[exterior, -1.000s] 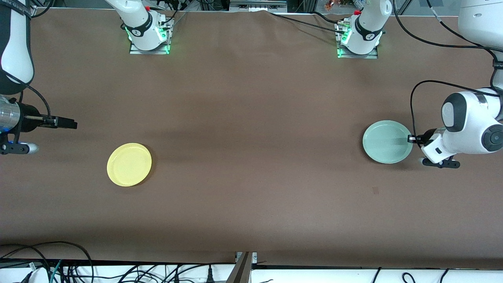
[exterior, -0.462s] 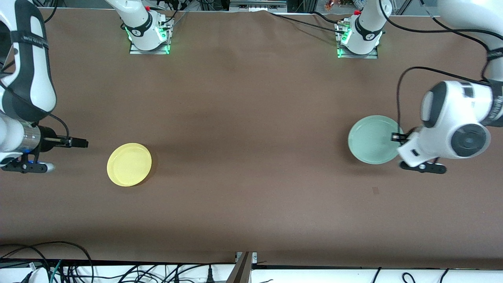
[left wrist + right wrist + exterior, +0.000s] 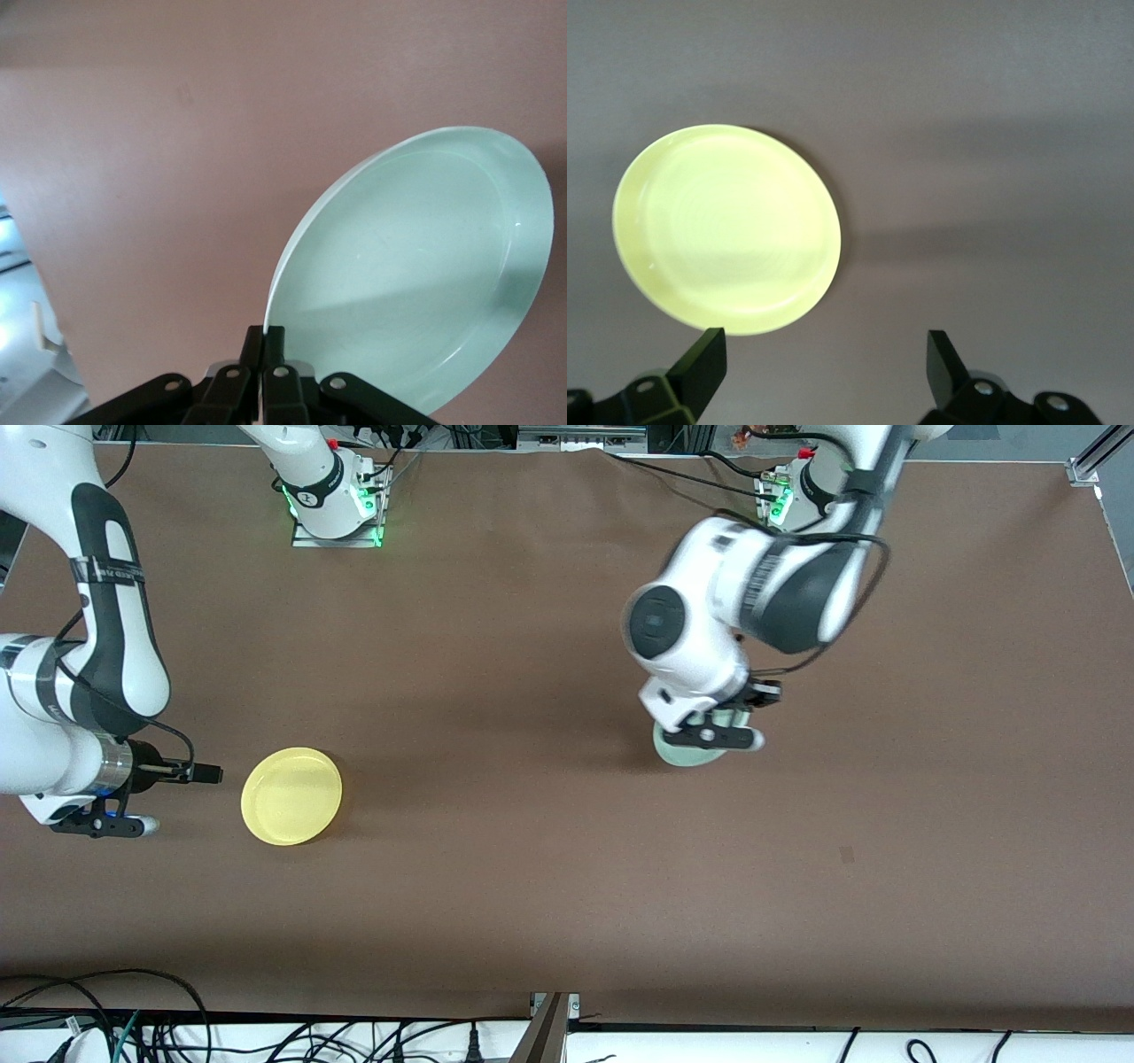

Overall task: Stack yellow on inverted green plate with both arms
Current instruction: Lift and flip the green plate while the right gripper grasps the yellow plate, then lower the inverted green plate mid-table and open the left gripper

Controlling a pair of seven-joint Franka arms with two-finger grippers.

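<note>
Two plates on this brown table (image 3: pixel 532 886), well apart from each other. Lower left of the front view: a round, shallow, bright yellow plate (image 3: pixel 291 795) with a low rim, lying flat and right side up on the tabletop. Nothing is touching it.

Right of centre in that view, the left arm's white elbow and wrist fill the frame, and the left gripper (image 3: pixel 742 701) has its black fingers pinched tight on the rim of a round, pale mint-green plate (image 3: pixel 687 753). Most of that plate is hidden under the wrist there; only a sliver of green shows below it. The left wrist view tells it better: the green plate (image 3: pixel 416 274) is tipped up steeply on edge, hollow side facing the camera, with the closed fingertips (image 3: pixel 263 350) clamped on its rim at the bottom centre of the frame. It's up in the air over the middle stretch of the table.

Over at the left edge of the front view, the right gripper (image 3: pixel 208 773) is still well above the table, just beside the yellow plate and not touching it. In the right wrist view its two fingers (image 3: pixel 700 367) stand wide apart and empty, with the yellow plate (image 3: pixel 726 228) at the middle left of the frame.
</note>
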